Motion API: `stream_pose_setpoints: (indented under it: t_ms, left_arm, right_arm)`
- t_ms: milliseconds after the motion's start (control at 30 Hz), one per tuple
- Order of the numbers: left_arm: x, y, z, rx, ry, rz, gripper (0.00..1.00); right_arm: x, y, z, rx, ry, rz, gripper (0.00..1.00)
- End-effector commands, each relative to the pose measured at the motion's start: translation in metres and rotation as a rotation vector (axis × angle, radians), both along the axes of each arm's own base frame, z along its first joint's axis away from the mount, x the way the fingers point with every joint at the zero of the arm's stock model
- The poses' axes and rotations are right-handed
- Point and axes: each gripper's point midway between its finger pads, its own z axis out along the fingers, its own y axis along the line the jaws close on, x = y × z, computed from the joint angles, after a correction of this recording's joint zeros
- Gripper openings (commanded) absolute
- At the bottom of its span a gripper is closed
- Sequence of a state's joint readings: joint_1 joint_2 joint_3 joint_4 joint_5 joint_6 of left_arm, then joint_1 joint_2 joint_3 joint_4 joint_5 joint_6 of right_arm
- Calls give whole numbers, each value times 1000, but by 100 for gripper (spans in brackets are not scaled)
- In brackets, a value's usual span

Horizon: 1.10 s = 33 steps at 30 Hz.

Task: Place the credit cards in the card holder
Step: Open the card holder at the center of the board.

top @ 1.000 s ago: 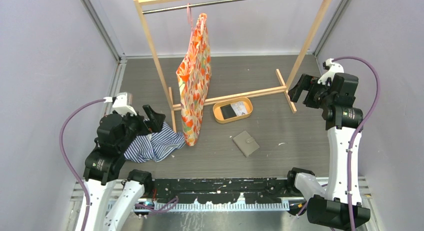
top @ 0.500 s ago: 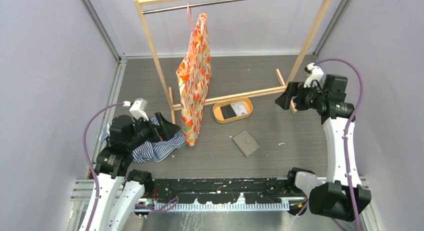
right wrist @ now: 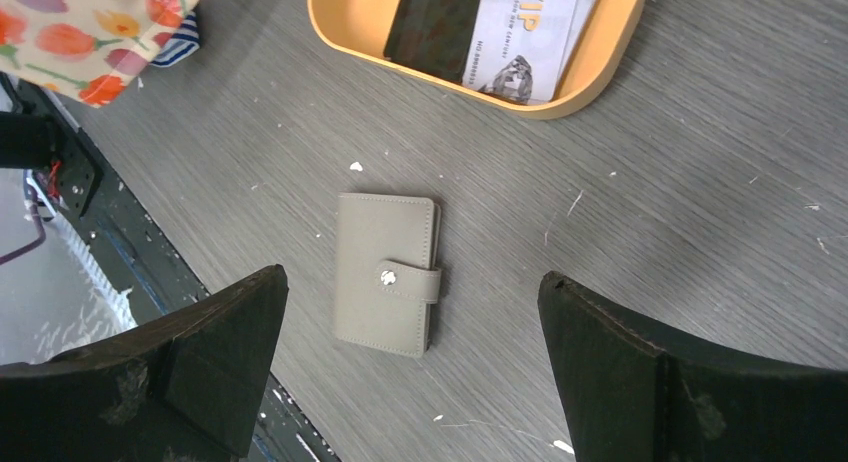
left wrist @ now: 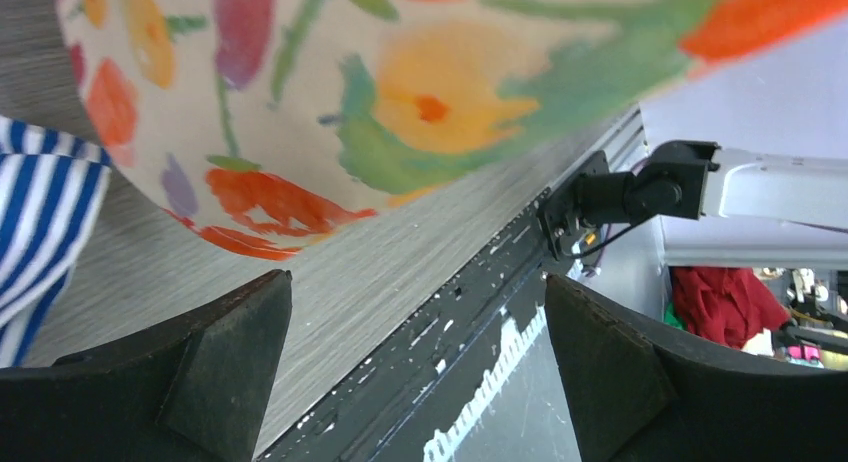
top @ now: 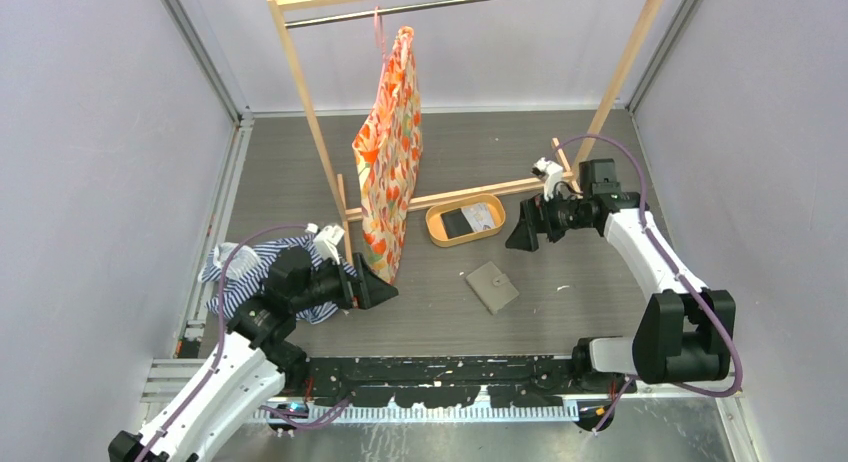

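Note:
The card holder (top: 491, 287) (right wrist: 386, 273) is a taupe wallet lying closed on the table, its snap tab fastened. Two credit cards lie in the oval tan tray (top: 438, 234) (right wrist: 560, 102): a black one (top: 456, 222) (right wrist: 432, 27) and a white printed one (top: 482, 216) (right wrist: 525, 32). My right gripper (top: 522, 230) (right wrist: 410, 282) hovers open above the table, right of the tray, with the holder showing between its fingers from above. My left gripper (top: 378, 288) (left wrist: 418, 277) is open and empty near the foot of the floral bag, left of the holder.
A floral orange bag (top: 388, 172) (left wrist: 400, 82) hangs from a wooden rack (top: 300, 72) whose base bar (top: 480, 190) runs behind the tray. Under my left arm lies a blue striped cloth (top: 240, 272) (left wrist: 40, 222). The black near-edge rail (top: 440, 367) runs in front.
Both arms have swung inward. The left gripper moved right past the striped cloth to the bag's foot. The right gripper moved left and down toward the tray and holder. Both stayed open.

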State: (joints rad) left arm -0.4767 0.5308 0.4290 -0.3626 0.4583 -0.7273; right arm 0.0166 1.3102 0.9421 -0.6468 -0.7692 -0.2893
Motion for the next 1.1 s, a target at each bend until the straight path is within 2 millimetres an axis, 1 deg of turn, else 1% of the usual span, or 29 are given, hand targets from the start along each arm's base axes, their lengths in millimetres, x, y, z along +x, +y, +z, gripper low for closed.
stream_pose_setpoints:
  t_ms: [0, 67, 100, 167, 233, 267, 300, 333, 433, 533, 600, 667, 733, 800, 833, 900, 967, 1067]
  left_arm:
    - [-1, -12, 33, -124, -121, -6, 98]
    - [-11, -14, 35, -167, -117, -19, 98]
    - [-16, -15, 35, -188, -106, -23, 97]
    - [-25, -19, 32, -215, -66, -33, 94]
    - [-36, -26, 24, -221, -13, -55, 91]
    - [-40, -30, 21, -213, 7, -65, 90]
    - [-46, -34, 19, -205, 14, -79, 89]
    - [-48, -39, 15, -185, 20, -76, 89]
    - [-59, -56, 11, -143, -15, -93, 89]
    - [-66, -81, 10, -128, -66, -97, 89]
    - [-68, -96, 7, -109, -84, -76, 89]
    - [-59, -105, 3, -95, -79, -11, 89]
    - [-50, -114, 1, -129, -70, 40, 89]
    - [-43, -118, -4, -158, -63, 83, 89]
    - [-42, -121, -2, -177, -59, 94, 89]
    - [-39, -123, -6, -166, -58, 107, 89]
    - [-38, -124, -10, -154, -49, 115, 89]
    - [-37, -126, -13, -162, -40, 125, 89]
  right_arm:
    - [-38, 27, -2, -17, -101, 299, 99]
    - [-64, 31, -18, -71, -124, 444, 99]
    - [-70, 32, -26, -116, -135, 485, 98]
    - [-72, 31, -38, -206, -150, 505, 95]
    - [-69, 34, -47, -271, -152, 507, 87]
    - [-68, 37, -50, -288, -151, 508, 82]
    - [-67, 39, -53, -309, -153, 512, 78]
    - [-64, 41, -57, -335, -157, 506, 71]
    - [-59, 43, -68, -415, -148, 491, 59]
    - [-60, 47, -78, -460, -127, 507, 53]
    - [-59, 51, -81, -474, -125, 508, 51]
    - [-56, 54, -85, -494, -125, 490, 51]
    - [-52, 54, -91, -525, -119, 470, 51]
    - [-49, 55, -95, -555, -121, 458, 51]
    - [-48, 57, -97, -562, -122, 456, 50]
    - [-50, 59, -103, -583, -115, 467, 49]
    - [-52, 59, -109, -614, -104, 485, 45]
    - [-52, 58, -112, -651, -103, 491, 31]
